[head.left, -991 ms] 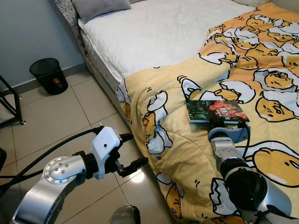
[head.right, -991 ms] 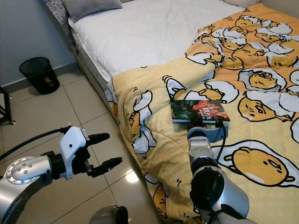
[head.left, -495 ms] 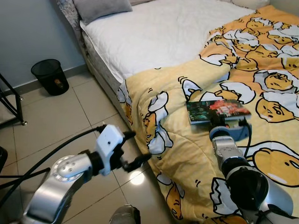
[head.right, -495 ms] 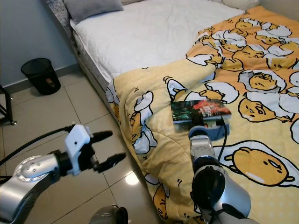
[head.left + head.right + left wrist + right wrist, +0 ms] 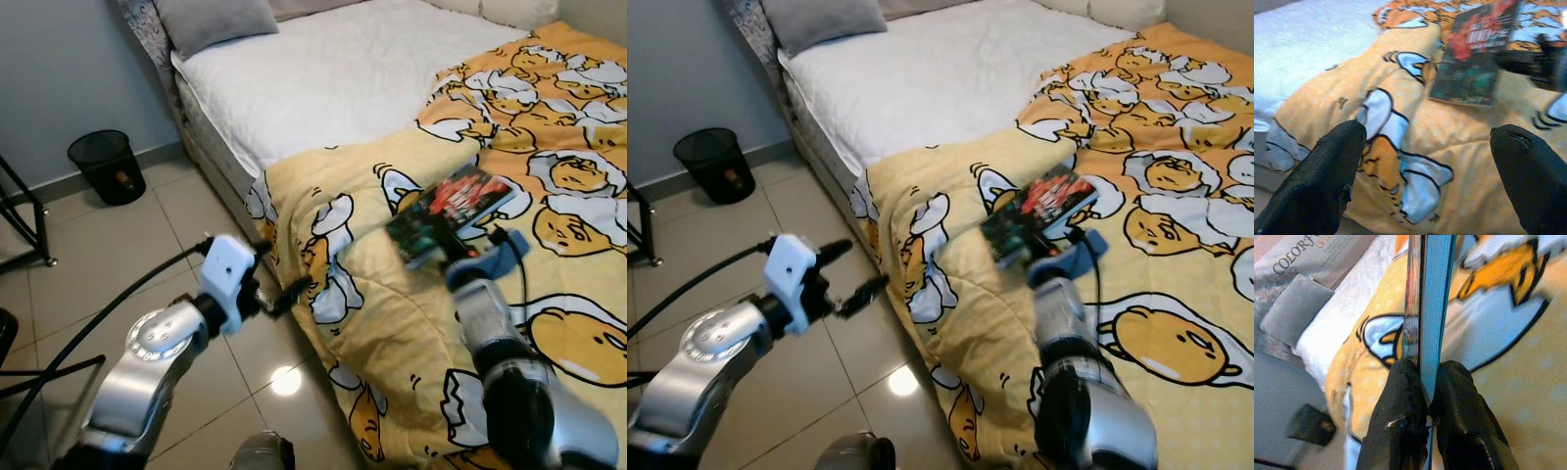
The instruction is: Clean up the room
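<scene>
Right gripper (image 5: 1422, 382) fingers clamp the book (image 5: 449, 212) by its edge, holding it tilted above the yellow blanket (image 5: 372, 323) at centre right of the frame. Left gripper (image 5: 277, 292), fingers spread apart and empty, hovers beside the blanket's edge over the floor (image 5: 127, 255).

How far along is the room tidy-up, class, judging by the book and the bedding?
Done: the right tool has clamped the book and tilted it up off the yellow blanket. In hand: carrying it. Left: stowing the book, straightening the rumpled blanket; the open left tool hovers beside the bed edge.
</scene>
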`<state>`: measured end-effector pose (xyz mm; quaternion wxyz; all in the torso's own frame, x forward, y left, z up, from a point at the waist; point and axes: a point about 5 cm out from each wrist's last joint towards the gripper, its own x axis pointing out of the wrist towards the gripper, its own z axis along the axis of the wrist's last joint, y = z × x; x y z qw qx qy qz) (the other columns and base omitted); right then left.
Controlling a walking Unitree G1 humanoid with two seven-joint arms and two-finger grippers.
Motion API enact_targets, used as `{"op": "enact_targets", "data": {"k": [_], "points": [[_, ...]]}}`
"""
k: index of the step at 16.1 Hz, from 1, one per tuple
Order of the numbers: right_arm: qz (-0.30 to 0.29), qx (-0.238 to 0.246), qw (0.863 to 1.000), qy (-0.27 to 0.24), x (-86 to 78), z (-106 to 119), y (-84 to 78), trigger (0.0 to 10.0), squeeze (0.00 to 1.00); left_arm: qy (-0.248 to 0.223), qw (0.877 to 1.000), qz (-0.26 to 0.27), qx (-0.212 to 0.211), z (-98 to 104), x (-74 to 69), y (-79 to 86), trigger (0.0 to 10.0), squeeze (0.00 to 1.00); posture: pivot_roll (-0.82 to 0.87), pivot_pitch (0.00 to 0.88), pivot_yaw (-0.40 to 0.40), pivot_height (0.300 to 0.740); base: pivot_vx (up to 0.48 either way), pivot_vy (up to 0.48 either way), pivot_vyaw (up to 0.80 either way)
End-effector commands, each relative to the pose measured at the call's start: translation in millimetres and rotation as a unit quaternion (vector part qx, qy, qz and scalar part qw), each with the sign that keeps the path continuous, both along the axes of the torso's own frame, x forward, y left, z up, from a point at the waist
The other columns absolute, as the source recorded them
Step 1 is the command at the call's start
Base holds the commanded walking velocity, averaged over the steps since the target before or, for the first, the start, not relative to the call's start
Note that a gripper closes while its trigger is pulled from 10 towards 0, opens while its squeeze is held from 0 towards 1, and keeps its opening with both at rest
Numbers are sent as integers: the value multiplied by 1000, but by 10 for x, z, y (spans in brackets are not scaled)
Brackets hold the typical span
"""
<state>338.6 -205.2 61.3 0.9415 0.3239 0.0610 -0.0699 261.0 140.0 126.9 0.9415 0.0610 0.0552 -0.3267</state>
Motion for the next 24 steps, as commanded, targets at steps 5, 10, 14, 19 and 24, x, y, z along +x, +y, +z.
{"op": "enact_targets", "data": {"k": [5,10,14,19,24], "points": [[6,-135,987,-87,-7,300,-159,0,0,-19,998,56,-4,-6,158,77,10000,392,62,0,53,740,0,0,0],[102,-114,978,-145,-5,447,-94,0,0,2,997,56,-45,7,247,153,10000,1000,77,0,31,740,0,0,0],[277,-70,931,-228,-38,714,96,0,0,19,994,-45,-96,190,300,248,10000,1000,78,0,32,740,0,0,0],[457,-37,848,-265,-196,915,399,0,0,2,986,-86,-142,565,499,467,10000,82,85,0,28,740,0,0,0],[552,-1,783,-289,-404,1094,558,0,0,-5,977,-102,-185,818,591,677,10000,0,80,0,39,740,0,0,0]]}}
